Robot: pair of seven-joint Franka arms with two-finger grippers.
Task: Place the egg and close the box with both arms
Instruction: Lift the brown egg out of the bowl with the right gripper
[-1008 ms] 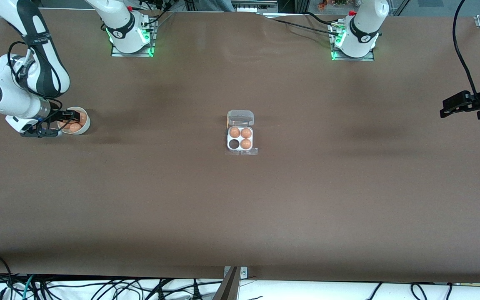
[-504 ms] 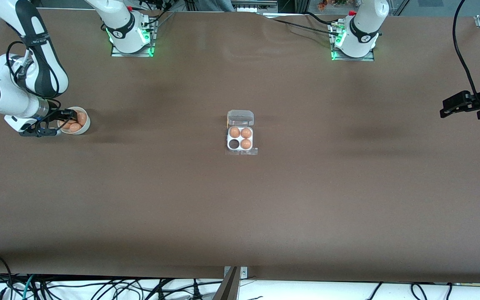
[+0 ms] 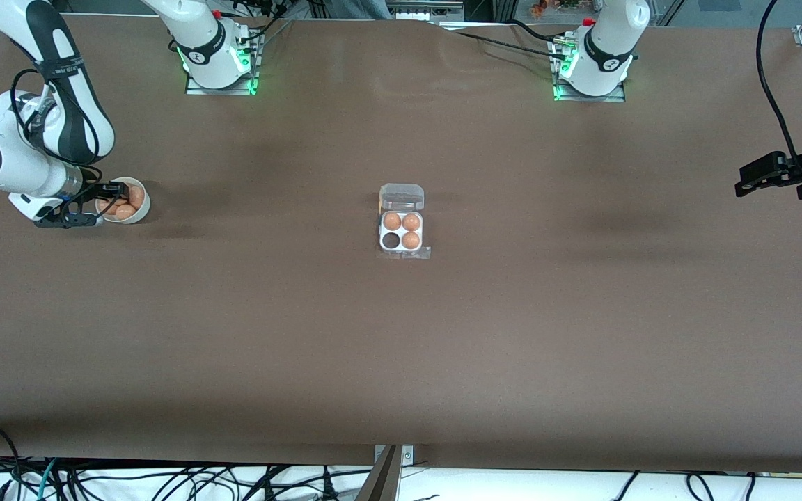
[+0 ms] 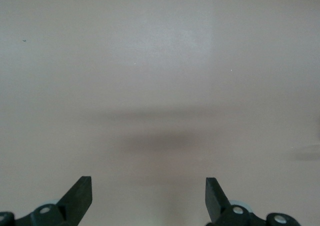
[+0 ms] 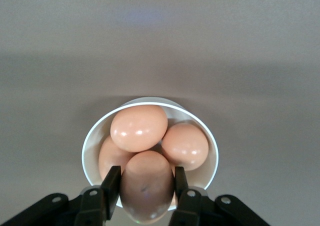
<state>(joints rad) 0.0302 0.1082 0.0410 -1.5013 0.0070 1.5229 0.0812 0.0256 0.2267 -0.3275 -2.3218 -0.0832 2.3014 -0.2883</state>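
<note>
We see the right end effector [image 5: 146, 186] over the round white bowl [image 5: 95, 136] at the right arm's end of the brown worktop [image 3: 401, 348], its two black fingers [image 5: 111, 183] pinching the egg [image 5: 147, 186] by its sides. The egg is smooth and orange-brown, slightly darker in the shade of the fingers, with a tiny dark speck on its shell, and it sits just above the three matching eggs [image 5: 139, 128] heaped in the bowl; we cannot tell whether it touches them. In the front view the same end effector [image 3: 110, 202] covers part of the bowl [image 3: 138, 213]. The box [image 3: 401, 231] lies near the middle of the worktop, well apart from the bowl, its clear lid [image 3: 402, 196] folded open on the side toward the robots' bases. Three of its four cells hold eggs [image 3: 402, 221]; the empty cell [image 3: 390, 240] is in the row nearer the front camera, toward the right arm's end. The left arm waits at its own end of the worktop, its end effector [image 4: 149, 198] spread wide over bare surface, holding nothing.
</note>
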